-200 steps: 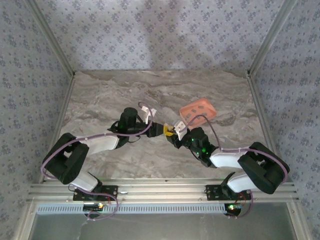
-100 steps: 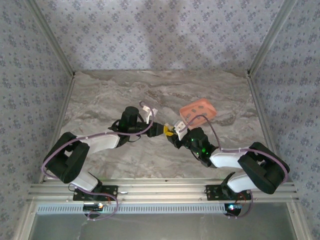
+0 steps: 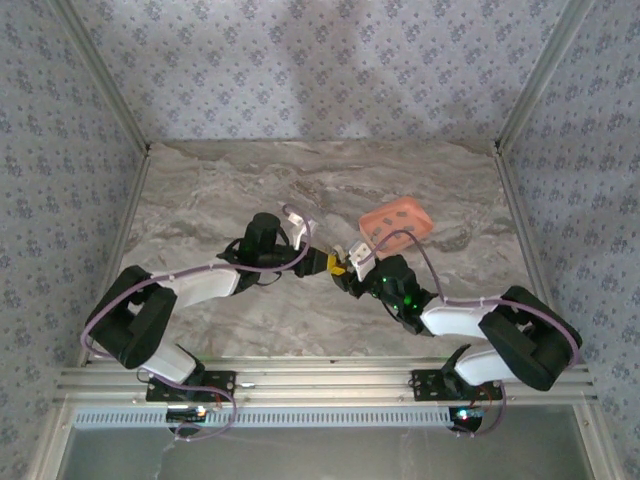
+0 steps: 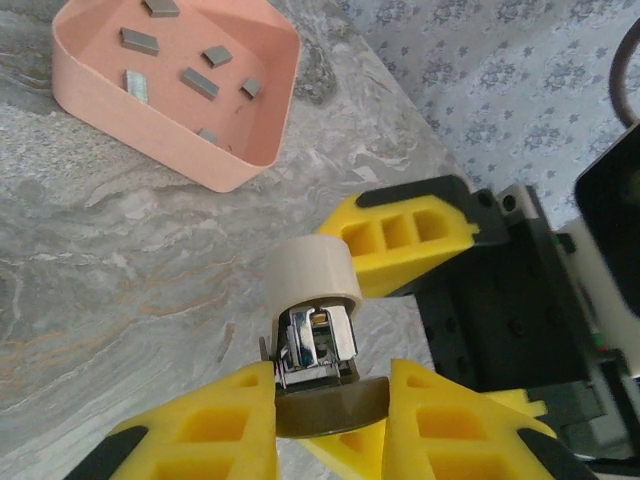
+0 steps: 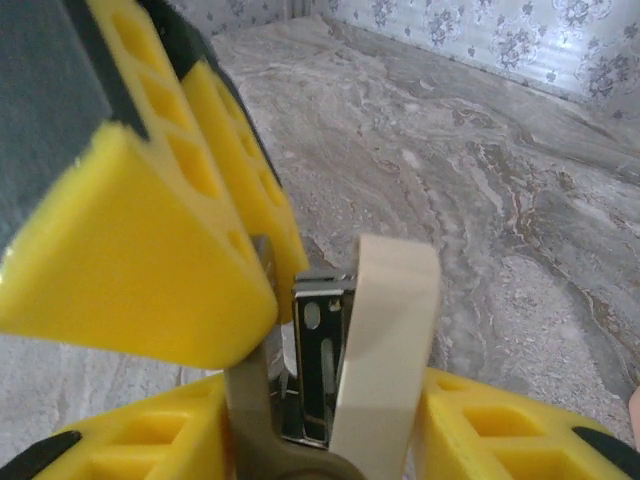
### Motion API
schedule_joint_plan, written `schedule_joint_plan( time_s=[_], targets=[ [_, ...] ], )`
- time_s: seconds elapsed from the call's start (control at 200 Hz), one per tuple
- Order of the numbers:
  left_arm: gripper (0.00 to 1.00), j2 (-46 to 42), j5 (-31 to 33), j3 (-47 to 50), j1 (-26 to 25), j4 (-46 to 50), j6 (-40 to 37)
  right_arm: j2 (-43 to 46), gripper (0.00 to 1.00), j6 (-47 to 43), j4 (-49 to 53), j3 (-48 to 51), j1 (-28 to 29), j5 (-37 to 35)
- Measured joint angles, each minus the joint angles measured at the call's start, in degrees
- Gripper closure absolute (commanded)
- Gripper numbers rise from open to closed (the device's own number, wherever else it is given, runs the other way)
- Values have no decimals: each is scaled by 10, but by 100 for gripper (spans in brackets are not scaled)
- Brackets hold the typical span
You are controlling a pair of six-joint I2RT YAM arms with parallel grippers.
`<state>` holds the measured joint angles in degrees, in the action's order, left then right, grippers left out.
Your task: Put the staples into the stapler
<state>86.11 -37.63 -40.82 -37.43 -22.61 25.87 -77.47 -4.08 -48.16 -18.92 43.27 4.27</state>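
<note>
The left gripper [image 4: 328,400] is closed tight on the stapler [image 4: 315,310]. Its two yellow fingers [image 4: 200,435] press the brown base [image 4: 335,408] from either side. The stapler stands up out of that grip, the shiny metal track [image 4: 318,345] above the base and the cream top [image 4: 312,272] above the track.

The right gripper [image 5: 320,400] meets it from the opposite side, so the two grippers sit nose to nose over the middle of the desk [image 4: 100,270]. Its fingers [image 5: 510,430] stand on either side of the same stapler, one by the base and one by the cream top, close against both. Whether they actually squeeze it or only flank it, I cannot tell. (From the right wrist the cream top is seen edge-on, just beside the metal track.)

The staples [image 4: 200,82] are not at the stapler. Several small grey strips lie loose on the floor of a pink tray [image 4: 215,165], scattered and mostly apart from one another. The tray rests on the desk, well beyond the left gripper's fingertips and off to their right. From above, it lies just past the right gripper, farther from the arm bases. Patterned wallpaper [image 4: 500,70] rises behind the desk.
</note>
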Motion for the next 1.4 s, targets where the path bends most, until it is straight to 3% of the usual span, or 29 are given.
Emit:
schedule_joint_plan(
  time_s=[0.155, 0.43, 0.869, 1.399],
  targets=[
    [89, -18, 23, 0, 0, 28, -34, 26, 36, 4, 9, 0, 0, -3],
    [90, -71, 66, 17, 0, 67, -118, 73, 33, 31, 56, 0, 0, -4],
    [91, -172, 147, 51, -5, 156, -359, 193, 33, 214, 241, -43, -41, 63],
    [95, -217, 162, 71, -12, 187, -507, 85, 34, 324, 300, -152, -33, 194]
  ],
)
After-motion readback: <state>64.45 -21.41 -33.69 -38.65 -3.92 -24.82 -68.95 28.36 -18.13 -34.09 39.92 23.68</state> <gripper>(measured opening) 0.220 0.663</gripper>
